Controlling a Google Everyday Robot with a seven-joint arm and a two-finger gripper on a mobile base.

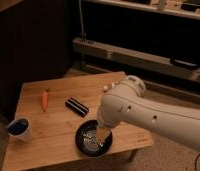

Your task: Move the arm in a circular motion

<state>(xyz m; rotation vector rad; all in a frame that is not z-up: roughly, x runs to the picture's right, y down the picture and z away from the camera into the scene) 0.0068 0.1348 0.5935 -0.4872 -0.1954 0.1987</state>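
The arm (143,112) is large, glossy white, with rounded segments and small dark screw holes. It reaches in from the right edge over the right part of the wooden table (53,125). Its tan tip, the gripper (101,134), points down into a black bowl (88,145) at the table's front edge. The bulbous joint hides most of the gripper.
An orange carrot (44,99) lies at the table's left. A black rectangular object (76,106) lies in the middle. A white cup with a blue inside (19,128) stands at the front left corner. A small pale object (108,86) sits behind the arm. Dark shelving stands behind.
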